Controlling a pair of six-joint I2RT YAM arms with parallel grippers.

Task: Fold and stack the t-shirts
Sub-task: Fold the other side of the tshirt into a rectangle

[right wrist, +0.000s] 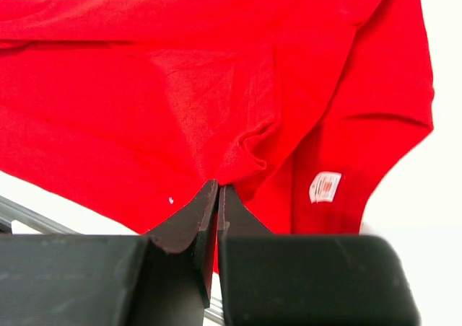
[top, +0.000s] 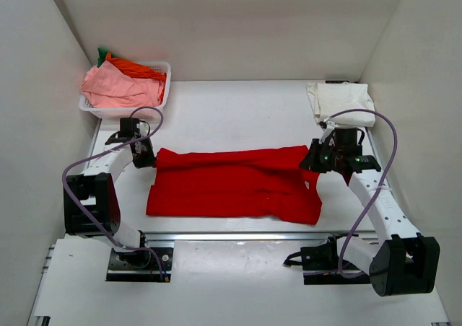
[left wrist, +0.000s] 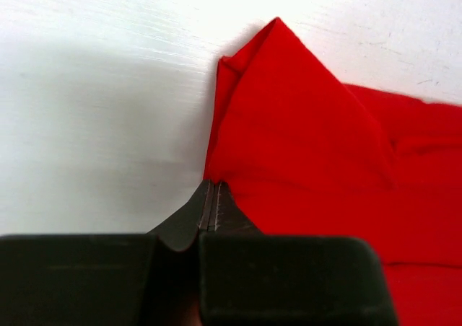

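A bright red t-shirt (top: 231, 182) lies across the middle of the table, its far part folded over toward the near edge. My left gripper (top: 146, 157) is shut on its far left corner (left wrist: 238, 135). My right gripper (top: 317, 160) is shut on its far right edge (right wrist: 238, 146), with the white neck label (right wrist: 325, 187) showing beside it. A folded cream-white t-shirt (top: 341, 100) lies at the back right. Pink (top: 115, 86), orange (top: 137, 68) and green (top: 103, 53) t-shirts lie in the basket.
A white plastic lattice basket (top: 163, 77) stands at the back left corner. White walls close in the table on the left, back and right. A metal rail (top: 238, 236) runs along the near edge, by the arm bases.
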